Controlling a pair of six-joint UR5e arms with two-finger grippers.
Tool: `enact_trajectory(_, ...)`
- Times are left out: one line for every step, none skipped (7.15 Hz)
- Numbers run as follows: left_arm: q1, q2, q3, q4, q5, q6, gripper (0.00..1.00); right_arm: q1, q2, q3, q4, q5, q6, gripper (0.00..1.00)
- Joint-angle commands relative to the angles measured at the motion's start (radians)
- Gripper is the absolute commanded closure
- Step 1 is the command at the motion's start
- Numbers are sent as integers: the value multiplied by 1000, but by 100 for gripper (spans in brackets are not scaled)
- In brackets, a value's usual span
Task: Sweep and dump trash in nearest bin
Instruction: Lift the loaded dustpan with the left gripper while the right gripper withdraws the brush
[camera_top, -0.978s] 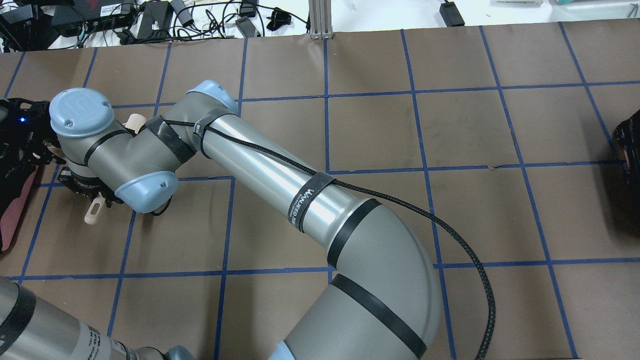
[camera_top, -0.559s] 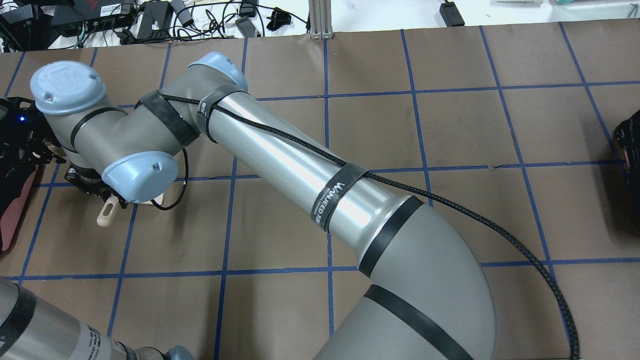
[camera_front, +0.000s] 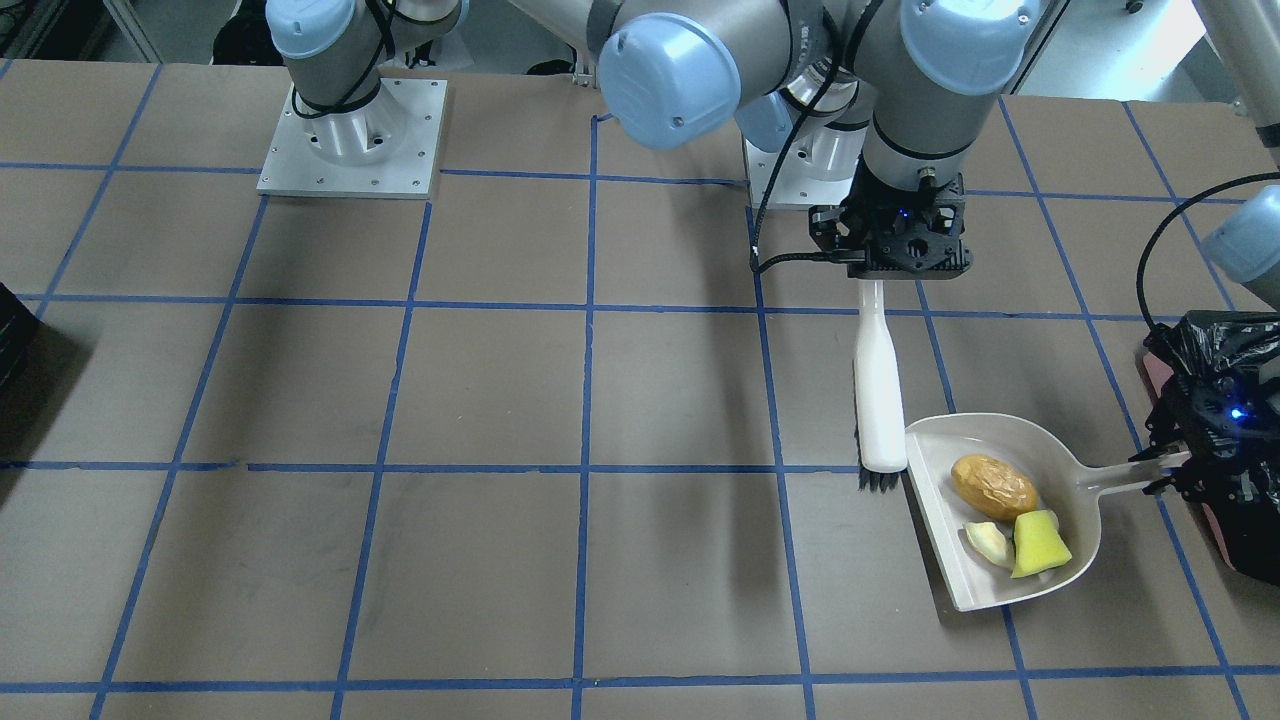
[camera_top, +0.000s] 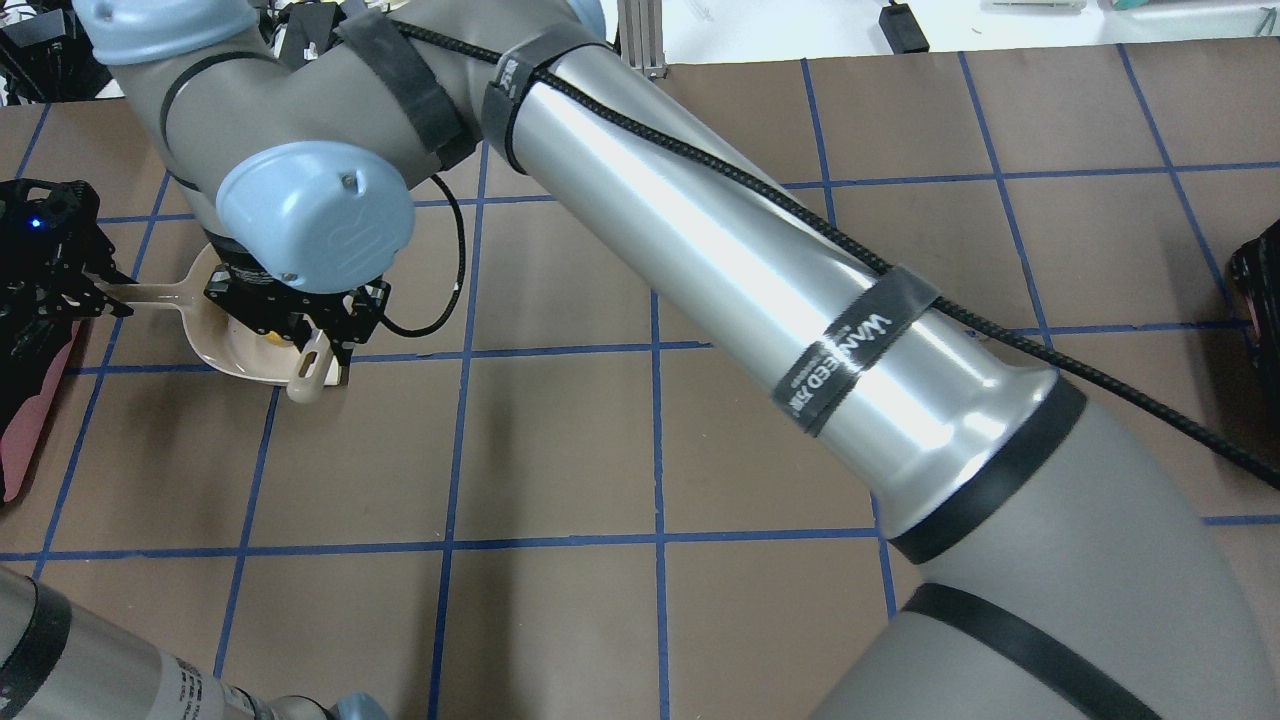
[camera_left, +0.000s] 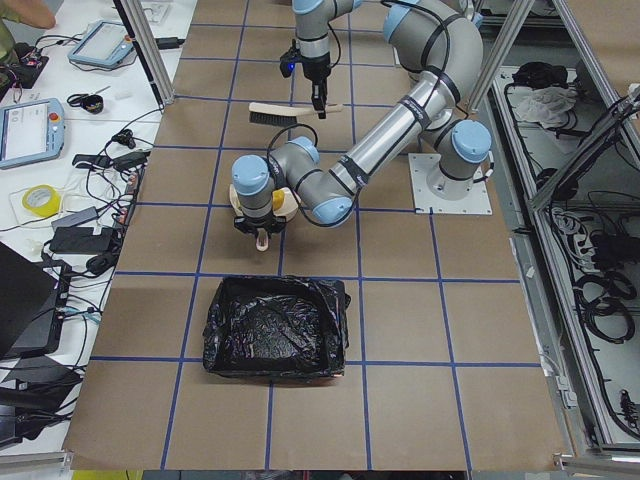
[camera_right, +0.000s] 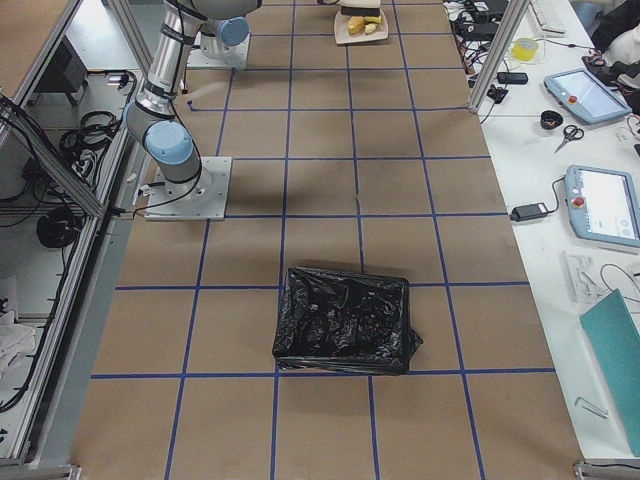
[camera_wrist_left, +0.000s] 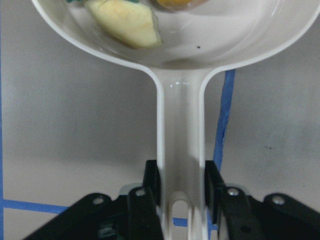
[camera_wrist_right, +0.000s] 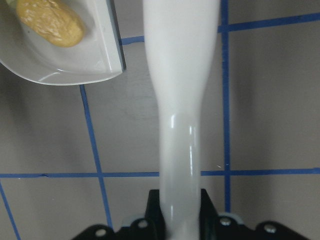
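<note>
Your left gripper (camera_front: 1165, 470) is clamped on the thin handle of the white dustpan (camera_front: 955, 440). In the left wrist view you can see its two fingers (camera_wrist_left: 151, 182) pressed against either side of that handle, with no slack between them. Your right gripper (camera_front: 872, 285) is closed just as tightly round the narrow end of the white brush (camera_front: 880, 390). The brush points away from the robot's base, and its dark bristles (camera_front: 877, 483) are well higher than the dustpan. The bristles do not touch the table (camera_front: 500, 400). All the trash (camera_front: 1030, 530) sits inside the dustpan. The orange-brown lump (camera_front: 993, 487) is on the side nearer the robot, and the yellow-green wedge (camera_front: 1040, 548) and a pale scrap (camera_front: 988, 543) lie touching each other on the side away from it. The bin (camera_front: 1235, 345), pink-sided and lined with a crinkled black bag, stands at the table's end on the robot's left, directly behind the left gripper. The dustpan is just beside it with its handle turned toward it, and its bowl is over the table, not over the bin. From overhead, your right arm reaches across into the left half and hides most of the dustpan. A second bag-lined container (camera_right: 345, 320) stands well apart, at the opposite end of the table.
</note>
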Motion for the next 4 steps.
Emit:
enact_trajectory(1,21,4,-47,-43,-74,100,-68,-177,307,-8,-30,-118,100)
enact_trajectory(10,36,7,-61,-76,-114,100,-109,-318,514,-112,-24,-159,100)
enact_trajectory(21,52,48,-99,-104,-167,100,-136,-447,714,-199,-30,-211,100)
enact_trajectory(39,58,128,-166,-106,-215,100,-157,-535,834,-232,-44,-248,100)
